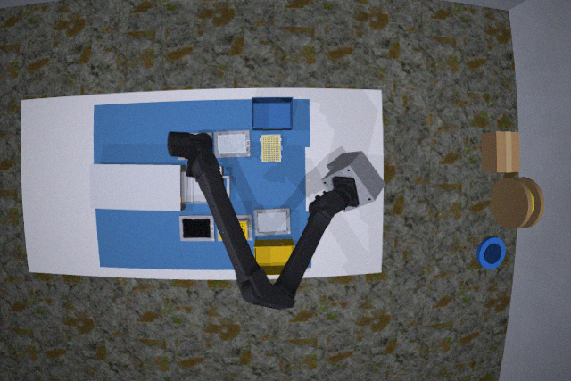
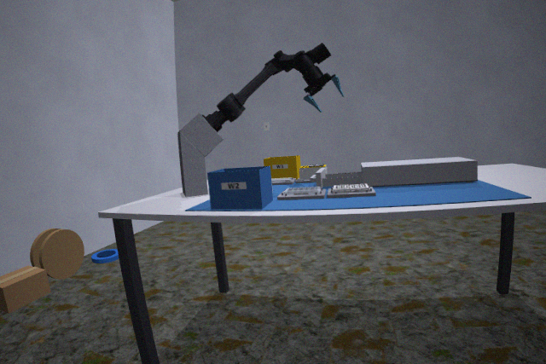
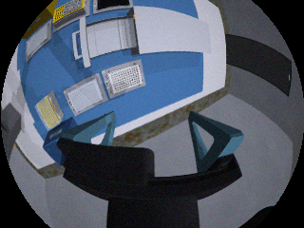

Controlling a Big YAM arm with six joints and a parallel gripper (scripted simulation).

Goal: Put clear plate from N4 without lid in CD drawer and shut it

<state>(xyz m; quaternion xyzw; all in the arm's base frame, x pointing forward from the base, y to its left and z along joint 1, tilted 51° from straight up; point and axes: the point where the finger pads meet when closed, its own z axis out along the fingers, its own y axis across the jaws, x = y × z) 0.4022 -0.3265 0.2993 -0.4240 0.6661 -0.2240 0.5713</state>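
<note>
My gripper [image 2: 328, 100] is open and empty, high above the bench; in the wrist view [image 3: 152, 121] its teal fingers stand wide apart. The cooler CD [image 1: 134, 186] is a long white box. Its drawer [image 3: 110, 37] stands pulled out toward the arm's base, with the bar handle [image 3: 79, 41] at its front. The arm partly hides the drawer from above [image 1: 205, 185]. Beside the drawer sit two nests, one with a clear plate showing its wells [image 3: 123, 78] and one with a plainer clear plate [image 3: 84, 95]. I cannot read the nest labels. The lamp is not visible.
A yellow tip box [image 1: 270, 148] sits beside the nests. Across the drawer are a black plate [image 1: 196, 227], a yellow item half under the arm [image 1: 242, 229] and another clear plate [image 1: 272, 221]. Blue bin W2 [image 1: 272, 112] and yellow bin W1 [image 1: 274, 252] stand at the mat's edges.
</note>
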